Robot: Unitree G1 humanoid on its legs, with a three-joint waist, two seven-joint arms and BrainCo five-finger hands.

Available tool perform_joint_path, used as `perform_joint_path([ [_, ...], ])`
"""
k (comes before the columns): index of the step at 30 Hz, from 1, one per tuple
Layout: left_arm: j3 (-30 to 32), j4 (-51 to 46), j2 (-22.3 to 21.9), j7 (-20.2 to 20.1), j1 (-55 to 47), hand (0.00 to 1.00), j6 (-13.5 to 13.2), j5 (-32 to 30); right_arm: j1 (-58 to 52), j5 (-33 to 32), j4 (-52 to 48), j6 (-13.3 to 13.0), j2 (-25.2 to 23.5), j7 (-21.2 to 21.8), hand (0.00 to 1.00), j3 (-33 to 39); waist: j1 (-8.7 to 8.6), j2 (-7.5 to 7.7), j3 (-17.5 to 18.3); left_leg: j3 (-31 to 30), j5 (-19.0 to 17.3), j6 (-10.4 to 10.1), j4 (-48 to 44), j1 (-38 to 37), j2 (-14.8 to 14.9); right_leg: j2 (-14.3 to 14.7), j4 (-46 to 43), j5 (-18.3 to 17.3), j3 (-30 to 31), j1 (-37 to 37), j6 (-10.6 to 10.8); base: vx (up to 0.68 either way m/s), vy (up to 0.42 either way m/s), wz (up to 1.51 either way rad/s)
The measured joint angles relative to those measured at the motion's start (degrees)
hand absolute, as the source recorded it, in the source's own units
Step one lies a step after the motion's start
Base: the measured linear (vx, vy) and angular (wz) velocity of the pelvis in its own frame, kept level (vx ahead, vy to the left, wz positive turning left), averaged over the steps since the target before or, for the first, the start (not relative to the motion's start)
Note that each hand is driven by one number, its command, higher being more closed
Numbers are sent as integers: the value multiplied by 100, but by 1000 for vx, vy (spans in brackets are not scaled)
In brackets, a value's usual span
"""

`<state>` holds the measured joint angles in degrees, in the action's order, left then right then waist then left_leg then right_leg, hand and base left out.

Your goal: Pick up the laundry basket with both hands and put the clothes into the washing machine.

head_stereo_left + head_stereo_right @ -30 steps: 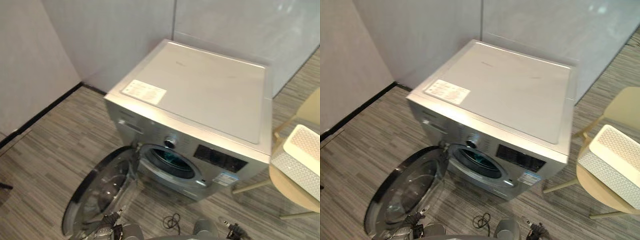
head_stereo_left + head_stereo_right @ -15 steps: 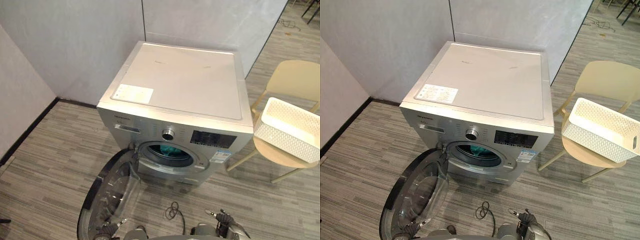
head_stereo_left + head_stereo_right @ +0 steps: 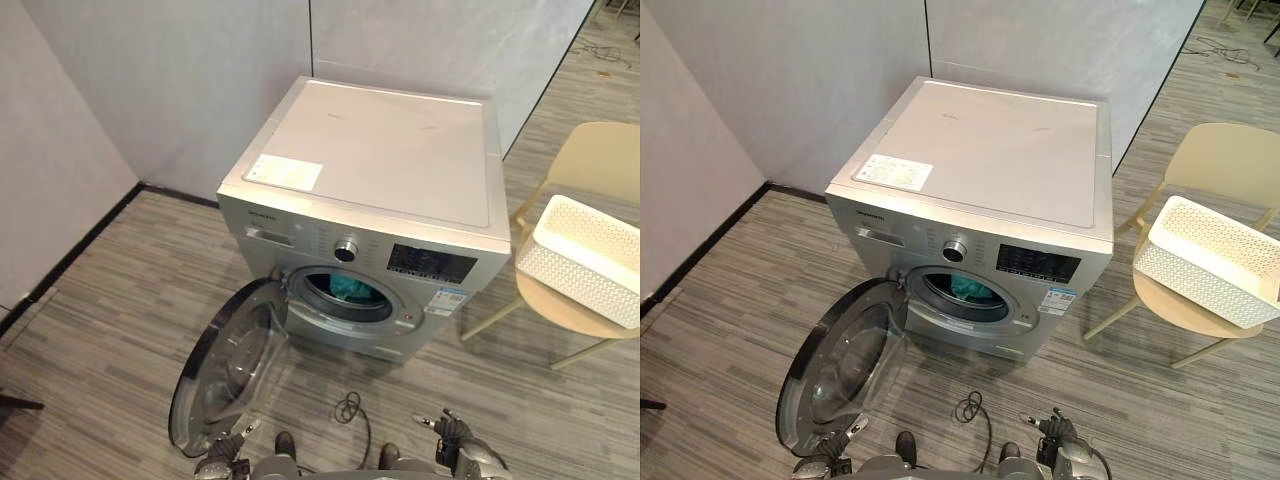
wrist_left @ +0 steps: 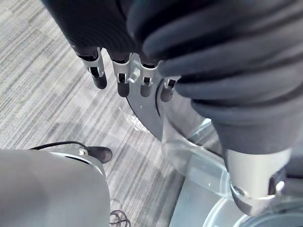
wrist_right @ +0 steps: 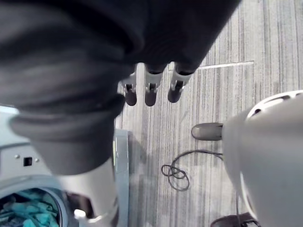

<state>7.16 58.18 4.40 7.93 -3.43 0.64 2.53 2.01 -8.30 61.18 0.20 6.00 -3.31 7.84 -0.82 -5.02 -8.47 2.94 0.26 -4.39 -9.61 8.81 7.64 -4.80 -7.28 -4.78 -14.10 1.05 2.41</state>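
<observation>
The white laundry basket (image 3: 1210, 262) rests on a beige chair (image 3: 1225, 165) to the right of the silver washing machine (image 3: 380, 150); I see no clothes in it. The machine's round door (image 3: 230, 370) hangs open towards the left front. Teal clothes (image 3: 349, 289) lie inside the drum, and the right wrist view shows the same teal clothes (image 5: 26, 213). My left hand (image 3: 222, 462) hangs low at the bottom edge in front of the door, fingers (image 4: 122, 78) relaxed and holding nothing. My right hand (image 3: 455, 450) hangs low to the right, fingers (image 5: 150, 90) straight and empty.
Grey partition walls (image 3: 200, 80) stand behind and to the left of the machine. Striped grey floor (image 3: 110, 300) lies open on the left and between the machine and the chair.
The camera has swung, shifting the whole picture. Both hands show a little more at the bottom edge. Washer, door, basket and chair stay in place.
</observation>
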Motion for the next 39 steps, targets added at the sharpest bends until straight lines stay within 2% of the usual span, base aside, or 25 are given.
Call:
perform_joint_path([
  [1, 1, -139, -16, 0, -23, 0, -6, 70, -3, 1, -25, 1, 12, -5, 0, 5, 8, -61, -17, -141, 34, -35, -45, 69, 19, 44, -69, -39, -24, 28, -60, -106, -72, 91],
  [2, -1, -477, 1, 0, -65, 0, -46, 212, -3, 1, -111, 5, 7, -23, 0, 9, 7, -90, -39, -345, 281, -254, 151, 107, -23, 98, -66, -71, -35, 34, -196, -110, -56, 85],
  [3, -2, -817, -1, -3, -69, 0, -85, 287, 11, 2, -213, 4, -38, -32, 0, 37, 4, -39, -65, -339, 260, -278, 238, 61, -15, -31, -43, -3, -239, 71, -304, -123, -46, 84],
  [4, 53, -1264, 0, -5, -150, 0, -106, 406, 82, 7, -285, -4, -55, -49, 0, 127, 46, 42, -141, -4, -203, 113, -848, 253, 14, -163, -167, 5, -336, 72, -285, -61, -11, 56],
  [5, 89, -1824, 5, 0, -318, 0, -143, 531, 100, 3, -581, -14, -60, -57, 0, 123, 66, 125, -178, 253, -490, 187, -1664, 241, 34, -285, -192, 10, -400, -10, -254, -73, -10, 36],
  [6, 115, -2105, 5, 5, -418, 0, -200, 598, 81, 3, -707, -42, -56, -56, 0, 116, 54, 130, -172, 310, -553, 119, -1829, 192, 64, -326, -189, 24, -422, -30, -235, -61, 21, 38],
  [7, 202, -2558, 1, 43, -513, 0, -302, 671, 75, 2, -861, -116, -33, -57, 0, 116, 17, 53, -131, 371, -642, 12, -1847, 29, 204, -338, -183, 50, -519, -50, -203, -80, 95, 43],
  [8, 287, -2928, 9, 125, -541, 0, -381, 753, 108, 2, -873, -147, 40, -54, 0, 118, 10, -86, -72, 428, -676, 18, -1643, 3, 210, -327, -212, 71, -601, -29, -169, -71, 106, 49],
  [11, 377, -3574, 12, 324, -520, 0, -552, 936, 110, 3, -857, -141, 50, -34, 0, 120, 29, -67, -40, 365, -677, 26, -921, -159, 73, -336, -70, 94, -744, -13, -100, -73, 70, 53],
  [12, 374, -3822, 16, 378, -485, 0, -584, 955, 98, 2, -852, -139, 47, -43, 0, 137, 9, -88, -30, 228, -682, 113, -562, -224, 23, -342, -48, 138, -903, -17, -65, -90, 97, 69],
  [13, 375, -3930, 24, 447, -433, 0, -594, 958, 55, -1, -831, -132, 35, -45, 0, 169, 15, -66, -27, 153, -576, 163, -402, -247, -52, -354, -13, 155, -951, -93, -45, -131, 81, 68],
  [17, 374, -4460, 21, 542, -542, 0, -609, 970, -41, -3, -820, -133, 31, -50, 0, 185, -3, -81, 82, 71, -251, 101, 430, -683, -241, -412, 211, 250, -1031, -340, 72, -95, 12, 28],
  [20, 372, -4734, 22, 548, -528, 0, -736, 967, -69, -3, -819, -133, 24, -55, 0, 182, -140, -167, 268, 74, 90, 7, 1219, -842, -262, -375, 471, 295, -1065, -312, 143, 0, -24, 30],
  [22, 378, -4732, 28, 580, -542, 0, -753, 963, -142, 0, -810, -129, -4, -48, 0, 168, -110, -137, 262, 183, 266, -12, 1390, -998, -207, -301, 493, 371, -908, -311, 121, 50, -26, -18],
  [25, 443, -4518, 131, 584, -528, 0, -750, 944, -143, 67, -800, -125, -14, -25, 0, 113, -122, -46, 316, 386, 319, -17, 1445, -1076, -151, -203, 609, 496, -716, -300, 28, 93, -27, -37],
  [27, 485, -3990, 365, 564, -357, 0, -737, 918, -145, 179, -792, -122, -11, -21, 0, 108, -132, 11, 339, 528, 331, 0, 1484, -1121, -146, -129, 708, 557, -572, -270, 19, 97, -11, -42],
  [29, 588, -3061, 732, 460, -47, 0, -677, 1044, -155, 226, -639, -105, 2, 0, 0, 55, -148, 199, 365, 696, 324, -3, 1484, -1112, -110, -100, 769, 579, -426, -191, 3, 81, -12, -38],
  [32, 706, -2095, 1100, 431, 414, 0, -550, 1125, -188, 260, -561, -84, 11, 29, 0, 74, -155, 370, 363, 889, 309, -19, 1484, -976, -70, -27, 866, 656, -272, -2, -37, 71, -21, -30],
  [36, 690, -975, 1568, 189, 1049, 0, -313, 1279, -110, 340, -392, -40, 179, 92, 0, 232, -170, 436, 295, 1233, 311, -21, 1482, -637, -6, 47, 946, 825, 40, 488, -61, 23, -14, -41],
  [39, 618, -392, 1990, 77, 1820, 0, -283, 1080, -89, 321, -347, -6, 229, 96, 0, 470, -229, 564, 55, 1298, 313, -24, 1347, -289, 49, 69, 943, 909, 91, 818, -104, -24, -16, -17],
])
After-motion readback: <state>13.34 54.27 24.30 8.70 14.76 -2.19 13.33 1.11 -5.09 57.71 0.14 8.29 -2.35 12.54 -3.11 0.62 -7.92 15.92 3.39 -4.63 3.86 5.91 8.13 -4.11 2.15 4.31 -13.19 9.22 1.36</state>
